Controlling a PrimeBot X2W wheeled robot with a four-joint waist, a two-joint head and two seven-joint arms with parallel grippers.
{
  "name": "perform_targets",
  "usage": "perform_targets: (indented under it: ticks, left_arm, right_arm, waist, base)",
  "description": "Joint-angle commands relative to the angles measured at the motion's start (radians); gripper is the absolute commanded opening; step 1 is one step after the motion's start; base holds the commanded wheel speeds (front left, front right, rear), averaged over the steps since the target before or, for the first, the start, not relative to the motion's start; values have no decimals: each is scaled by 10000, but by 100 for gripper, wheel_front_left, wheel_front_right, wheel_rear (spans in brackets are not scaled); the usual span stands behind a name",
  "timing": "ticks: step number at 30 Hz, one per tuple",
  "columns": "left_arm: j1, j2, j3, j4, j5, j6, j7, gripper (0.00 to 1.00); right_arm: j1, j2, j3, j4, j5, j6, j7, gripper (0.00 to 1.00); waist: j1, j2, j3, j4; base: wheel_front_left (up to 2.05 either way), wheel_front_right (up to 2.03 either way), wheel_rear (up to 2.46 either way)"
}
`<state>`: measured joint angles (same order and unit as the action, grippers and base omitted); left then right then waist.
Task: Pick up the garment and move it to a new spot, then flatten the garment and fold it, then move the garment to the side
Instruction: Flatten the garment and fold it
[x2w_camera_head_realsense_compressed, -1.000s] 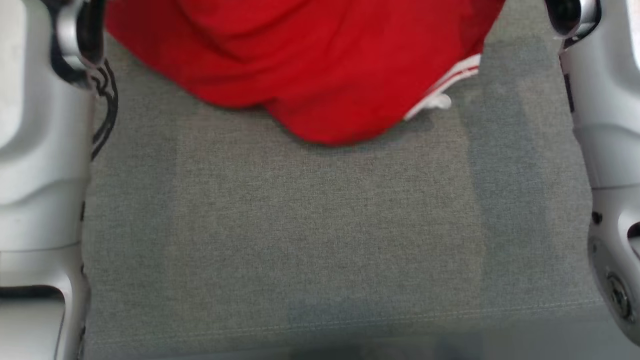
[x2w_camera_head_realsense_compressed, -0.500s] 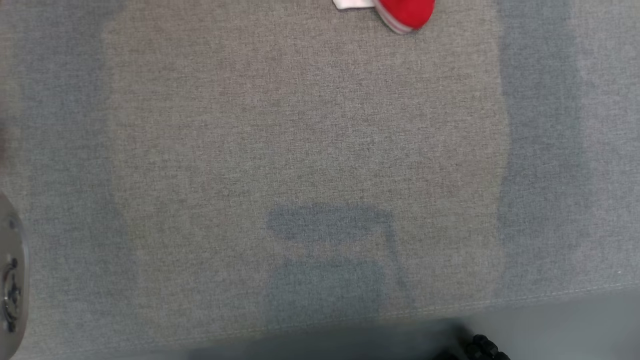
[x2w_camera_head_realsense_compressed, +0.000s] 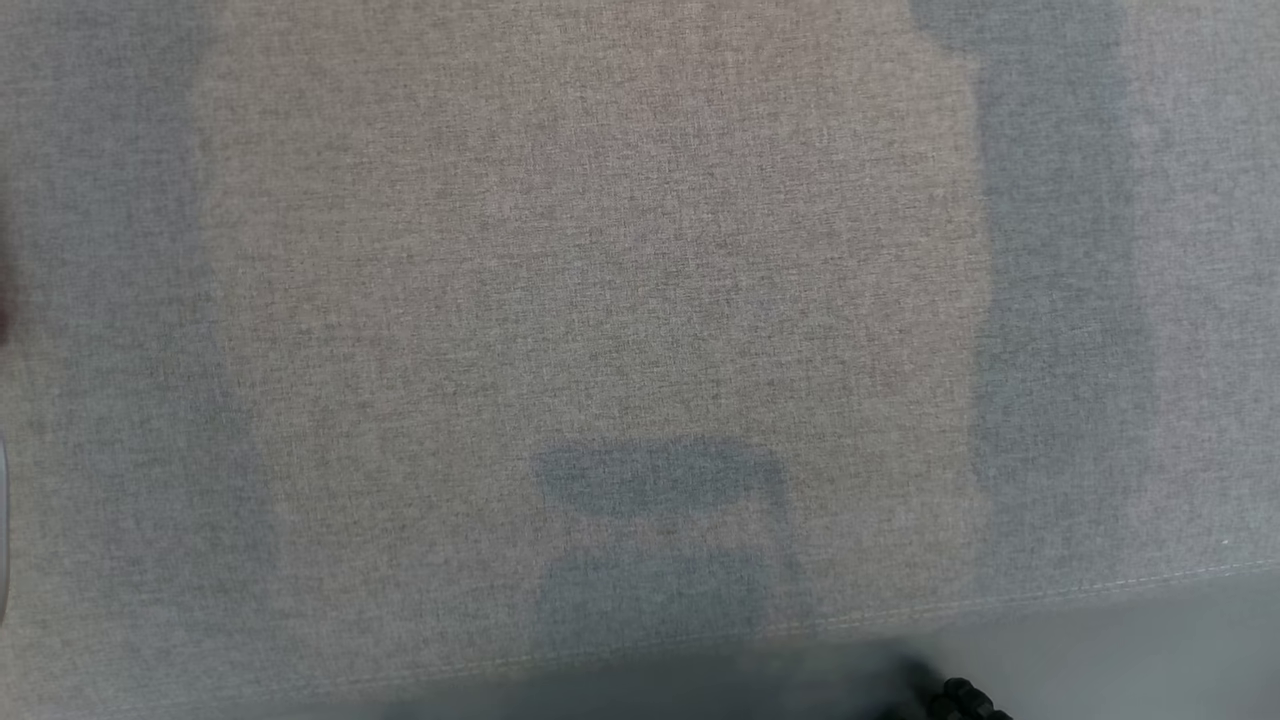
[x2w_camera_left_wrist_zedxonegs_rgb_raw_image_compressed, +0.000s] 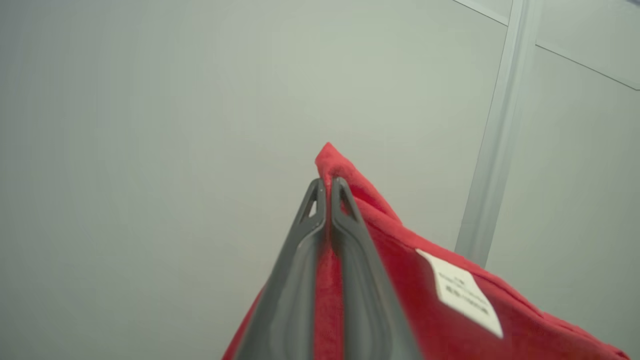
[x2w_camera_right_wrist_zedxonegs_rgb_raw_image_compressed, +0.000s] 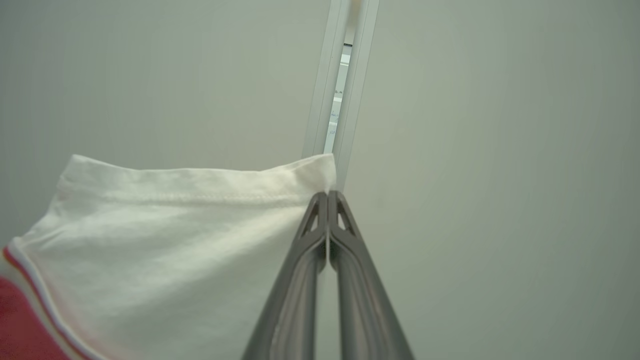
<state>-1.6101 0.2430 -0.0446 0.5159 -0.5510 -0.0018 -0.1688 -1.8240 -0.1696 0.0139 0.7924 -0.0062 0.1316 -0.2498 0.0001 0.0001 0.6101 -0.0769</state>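
The garment (x2w_camera_left_wrist_zedxonegs_rgb_raw_image_compressed: 400, 260) is red cloth with a white label (x2w_camera_left_wrist_zedxonegs_rgb_raw_image_compressed: 462, 292), and it hangs from my left gripper (x2w_camera_left_wrist_zedxonegs_rgb_raw_image_compressed: 328, 181), which is shut on a red corner of it. In the right wrist view a white part of the garment (x2w_camera_right_wrist_zedxonegs_rgb_raw_image_compressed: 175, 235), with a stitched hem and a red edge (x2w_camera_right_wrist_zedxonegs_rgb_raw_image_compressed: 20, 330) at the lower left, is pinched by my shut right gripper (x2w_camera_right_wrist_zedxonegs_rgb_raw_image_compressed: 328, 195). Both wrist views look past the cloth at a pale wall.
The head view looks down on a grey cloth-covered table (x2w_camera_head_realsense_compressed: 640, 300) with soft shadows on it. Its stitched front edge (x2w_camera_head_realsense_compressed: 1100, 585) runs along the bottom right. A small dark object (x2w_camera_head_realsense_compressed: 960, 697) sits below that edge.
The red garment's lower end rose out of the top of the head view. Both forearms left that view too.
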Motion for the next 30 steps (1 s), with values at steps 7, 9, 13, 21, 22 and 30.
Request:
perform_targets:
  ticks: [7, 9, 13, 21, 22, 30]
  left_arm:
    - [-251, -2, 66, 1, -129, -172, -311, 0]
    - [-93, 70, 44, 22, -149, -230, -262, 0]
    - [553, 188, -170, 93, -111, -449, -11, 0]
    - [2717, 506, -590, -467, -292, -746, 795, 0]
    - [2717, 506, -590, -467, -292, -746, 795, 0]
    - [5985, 555, -928, -2006, -385, -469, 1539, 0]
  right_arm:
    - [-343, -243, 331, -705, 134, -18, -149, 0]
    - [-91, -290, 621, -890, 233, -16, -143, 0]
    - [503, -590, 1571, -1082, 624, -18, -148, 0]
    - [2157, -1750, 3882, -2210, 2491, -18, 830, 0]
    - [2157, -1750, 3882, -2210, 2491, -18, 830, 0]
    - [4850, -4135, 5019, -5732, 4761, -18, 2623, 0]
  waist:
    - [-1, -1, 323, 14]
    - [-1, -1, 492, 1]
    - [-1, -1, 674, 24]
    - [-1, -1, 198, 148]
    - [-1, -1, 198, 148]
    - [-1, -1, -953, 393]
  base:
    - [0, 0, 0]
    - [0, 0, 0]
    - [0, 0, 0]
    - [0, 0, 0]
    - [0, 0, 0]
    - [0, 0, 0]
